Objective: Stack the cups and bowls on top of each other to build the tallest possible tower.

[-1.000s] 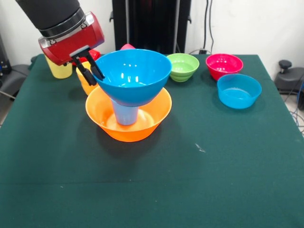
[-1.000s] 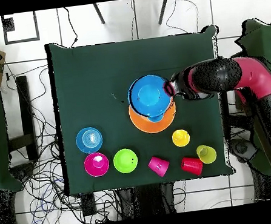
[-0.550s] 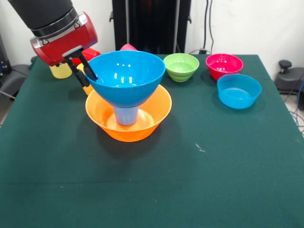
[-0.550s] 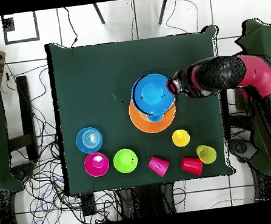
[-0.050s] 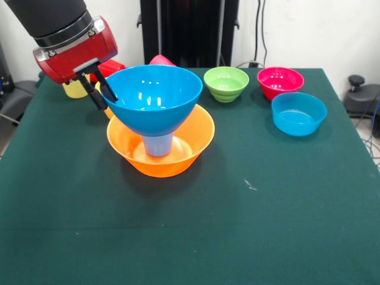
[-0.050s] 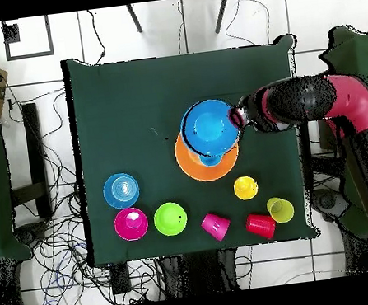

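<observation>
The gripper (image 5: 101, 90) pinches the rim of the large blue bowl (image 5: 153, 98) with its fingers (image 5: 108, 89). That bowl is held above the light blue cup (image 5: 158, 144), which stands inside the large orange bowl (image 5: 161, 142).

A large blue bowl (image 5: 155, 95) is showing above a large orange bowl (image 5: 161, 155); green bowl (image 5: 226, 83), magenta bowl (image 5: 279, 81) and dark green surface (image 5: 267, 208) are showing plain, unpatterned.

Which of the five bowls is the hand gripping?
The large blue bowl, held above the light blue cup inside the orange bowl; the hand pinches its rim.
</observation>
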Controlling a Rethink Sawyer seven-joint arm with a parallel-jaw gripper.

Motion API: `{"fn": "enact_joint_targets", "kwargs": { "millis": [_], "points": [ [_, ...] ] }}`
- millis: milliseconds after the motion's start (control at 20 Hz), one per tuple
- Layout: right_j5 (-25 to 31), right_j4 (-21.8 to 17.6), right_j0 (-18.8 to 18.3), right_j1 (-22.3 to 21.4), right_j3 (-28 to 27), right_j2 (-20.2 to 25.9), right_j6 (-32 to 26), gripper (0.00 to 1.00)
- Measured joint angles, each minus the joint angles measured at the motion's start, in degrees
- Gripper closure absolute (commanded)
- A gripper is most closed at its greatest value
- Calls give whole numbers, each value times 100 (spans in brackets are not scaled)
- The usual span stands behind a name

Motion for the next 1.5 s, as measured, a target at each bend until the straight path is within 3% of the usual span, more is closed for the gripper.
{"fn": "enact_joint_targets", "kwargs": {
  "millis": [850,1500],
  "points": [
    [0,-40,-11,-49,1,-94,0,100],
    [0,-49,-84,-332,7,-185,0,100]
  ]
}}
